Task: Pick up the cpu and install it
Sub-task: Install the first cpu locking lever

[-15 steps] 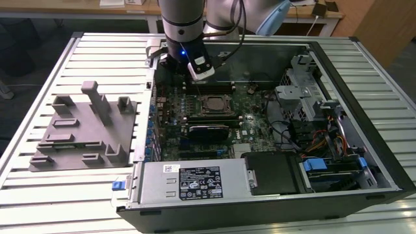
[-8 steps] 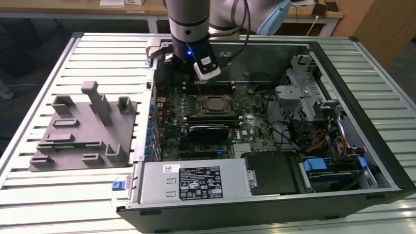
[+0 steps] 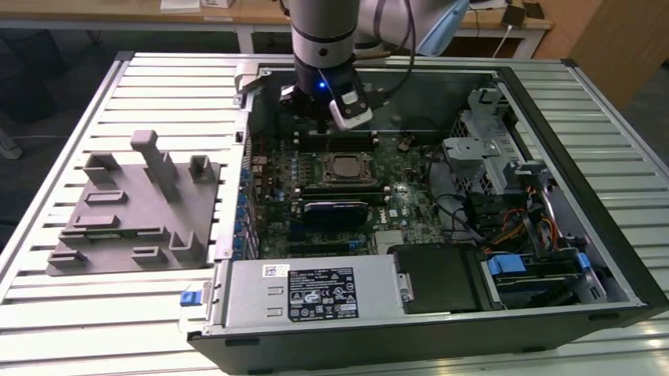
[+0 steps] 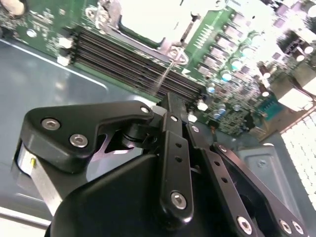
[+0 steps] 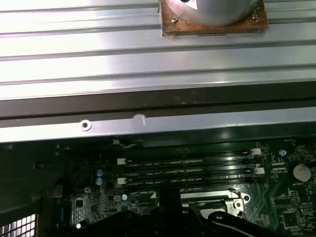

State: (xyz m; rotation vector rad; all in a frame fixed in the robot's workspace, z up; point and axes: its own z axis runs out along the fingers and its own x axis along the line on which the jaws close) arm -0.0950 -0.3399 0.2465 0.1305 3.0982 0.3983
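The fingers are pressed together near the socket holding the cpu.

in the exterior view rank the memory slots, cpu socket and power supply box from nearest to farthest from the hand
1. memory slots, right beside the hand, at the far end of the case.
2. cpu socket, in the middle of the case.
3. power supply box, at the near edge of the case.

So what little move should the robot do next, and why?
Probably stay low in the case and move slightly toward the socket, to work its raised lever. The cpu already seems to sit in its socket, and the end effector hangs over the memory slots beside it, close to the lever, which isn't latched down yet.
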